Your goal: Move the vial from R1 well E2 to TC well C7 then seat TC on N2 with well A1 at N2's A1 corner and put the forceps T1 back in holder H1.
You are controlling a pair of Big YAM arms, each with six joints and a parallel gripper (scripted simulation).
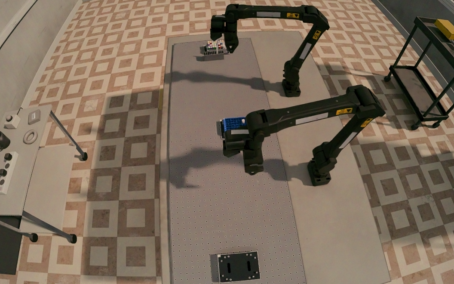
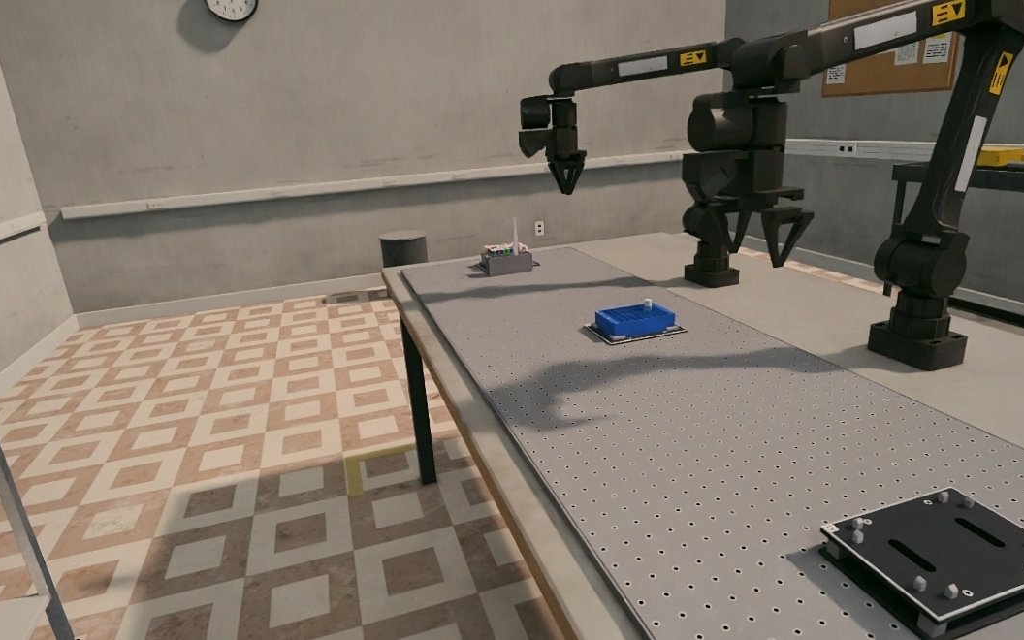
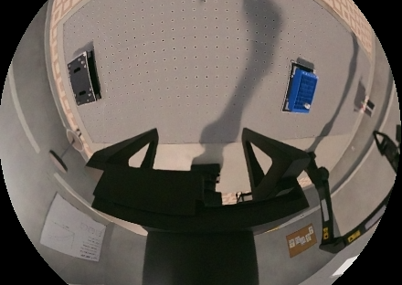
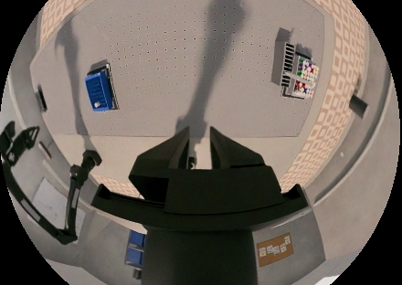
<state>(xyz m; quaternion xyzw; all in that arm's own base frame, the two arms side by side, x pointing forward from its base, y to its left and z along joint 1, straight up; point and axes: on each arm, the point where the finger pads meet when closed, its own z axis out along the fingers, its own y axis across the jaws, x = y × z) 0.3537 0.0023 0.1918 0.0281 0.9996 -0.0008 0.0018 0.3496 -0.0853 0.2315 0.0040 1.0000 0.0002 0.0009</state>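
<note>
Left gripper [image 1: 253, 172] [image 2: 757, 258] [image 3: 201, 131] [image 4: 24, 127]: spread wide, nothing being held; being suspended above the table.
Right gripper [image 1: 231, 50] [image 2: 567, 192] [image 3: 376, 134] [image 4: 200, 129]: narrowly parted, nothing being held.
Vial, white-capped [image 1: 243, 121] [image 2: 647, 304] [image 3: 307, 106] [image 4: 97, 104]: being held upright by blue carrier TC [image 1: 234, 122] [image 2: 633, 320] [image 3: 302, 90] [image 4: 99, 91], between the hands; well name and floor contact not legible.
Forceps T1 [image 1: 217, 48] [image 2: 514, 237] [image 4: 296, 78]: apparently being kept in holder H1 [image 1: 214, 54] [image 2: 506, 264] [image 3: 369, 108] [image 4: 288, 58], below the right hand; tips' slot not discernible.
Nest N2 [image 1: 238, 267] [image 2: 945, 548] [image 3: 83, 79] [image 4: 39, 100]: being left unoccupied, beyond the left hand.
Risks: TC being tilted by an off-centre grip, its vial being unseated; A1 being misturned; an edge being caught on raised locators; H1 being toppled by a low right-hand sweep.
</note>
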